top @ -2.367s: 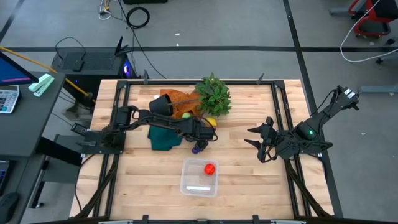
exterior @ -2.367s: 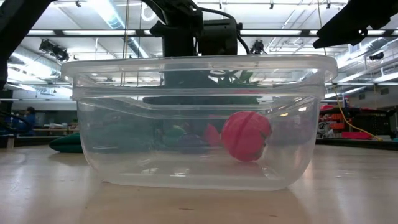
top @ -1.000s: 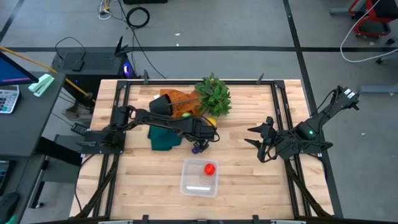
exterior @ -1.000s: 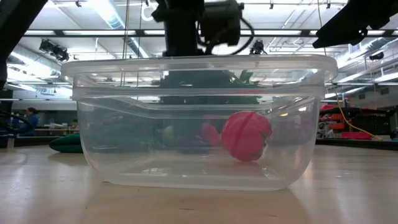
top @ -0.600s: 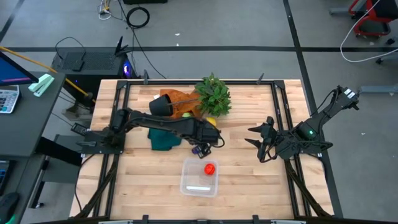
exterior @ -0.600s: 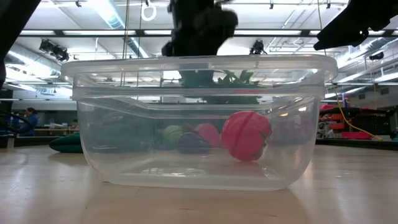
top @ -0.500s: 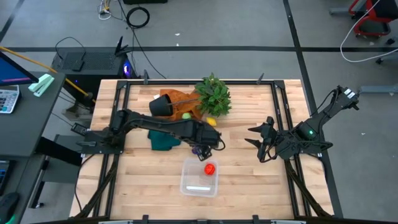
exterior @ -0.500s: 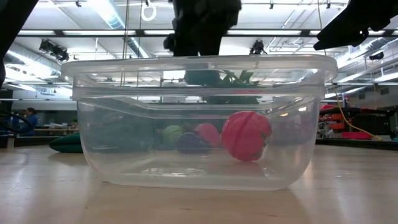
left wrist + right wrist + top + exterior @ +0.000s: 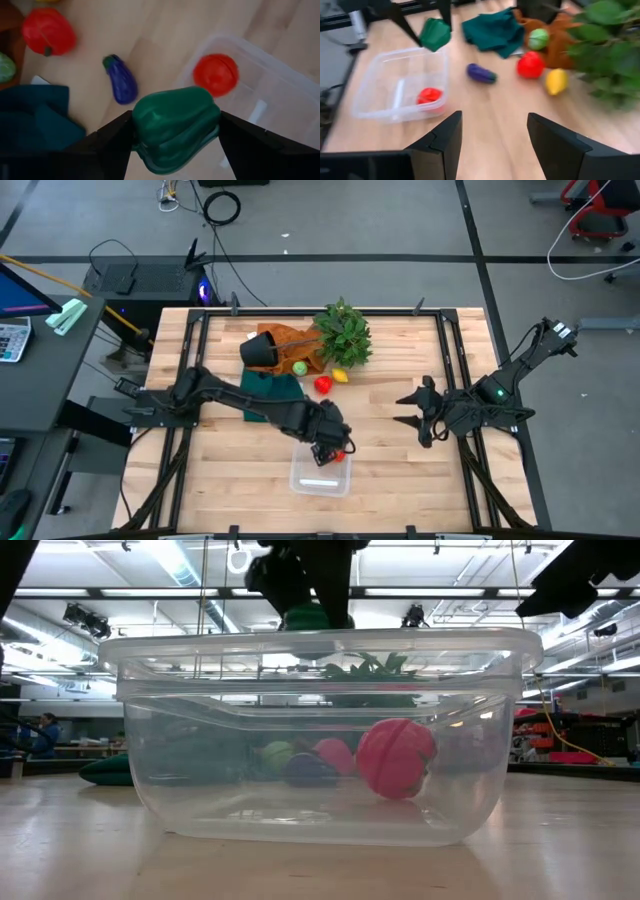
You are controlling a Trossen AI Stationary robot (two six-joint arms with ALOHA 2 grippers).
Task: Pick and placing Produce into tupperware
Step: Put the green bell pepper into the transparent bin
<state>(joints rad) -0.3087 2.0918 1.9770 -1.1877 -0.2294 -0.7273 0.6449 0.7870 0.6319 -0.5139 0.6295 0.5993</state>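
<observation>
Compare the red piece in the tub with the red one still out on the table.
The red piece in the tupperware is round and smooth, lying inside the tupperware; the red piece on the table looks lobed, with a green stem, and lies on bare wood beside the purple eggplant. Both are red and similar in size.

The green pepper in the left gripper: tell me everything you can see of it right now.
The green pepper is a dark green toy bell pepper, lobed and smooth, plastic by its look. It is clamped between the left gripper's two dark fingers, one on each flank, and touches nothing else. It hangs in the air at the clear tupperware's far rim; the low view shows it above rim height. No stem is visible.
</observation>
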